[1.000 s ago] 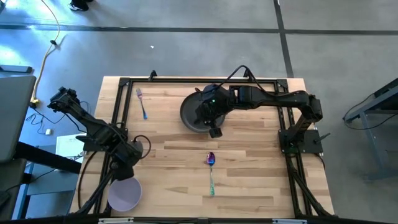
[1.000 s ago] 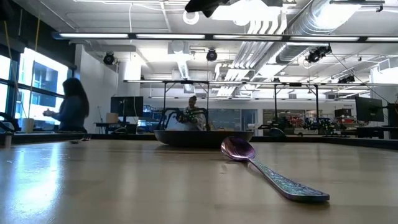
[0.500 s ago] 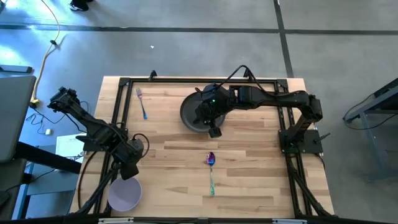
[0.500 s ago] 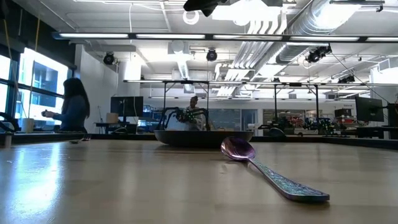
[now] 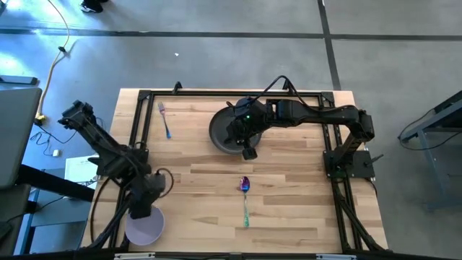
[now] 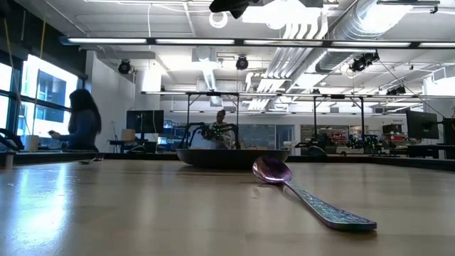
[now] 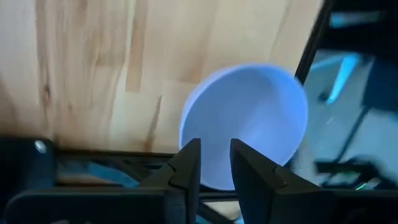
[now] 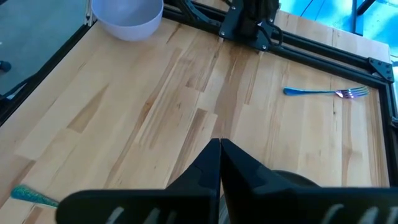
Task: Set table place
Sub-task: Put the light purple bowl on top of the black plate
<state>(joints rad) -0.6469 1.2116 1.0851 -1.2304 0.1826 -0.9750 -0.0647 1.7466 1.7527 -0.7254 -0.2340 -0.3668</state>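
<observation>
The lavender bowl [image 5: 144, 225] stands on its base at the table's near left corner, by the black rail; it also shows in the left wrist view [image 7: 249, 118]. My left gripper [image 5: 141, 208] is open over the bowl's rim [image 7: 214, 163], fingers a small gap apart. The dark grey plate [image 5: 229, 131] lies flat at the far middle. My right gripper [image 5: 249, 152] is shut [image 8: 219, 149] and hovers high over the plate's near rim. The spoon [image 5: 245, 198] lies flat near the middle. The fork [image 5: 164, 119] lies flat at the far left.
The black rail frame [image 5: 137, 137] edges the table. Bare wood lies between the plate, the spoon and the bowl. In the low view a person [image 6: 82, 124] stands in the room beyond the table, behind the plate [image 6: 231, 156] and the spoon [image 6: 306, 192].
My left gripper has gone toward the table's near edge and down, from beside the left rail to over the lavender bowl. The bowl, plate, spoon and fork have kept still.
</observation>
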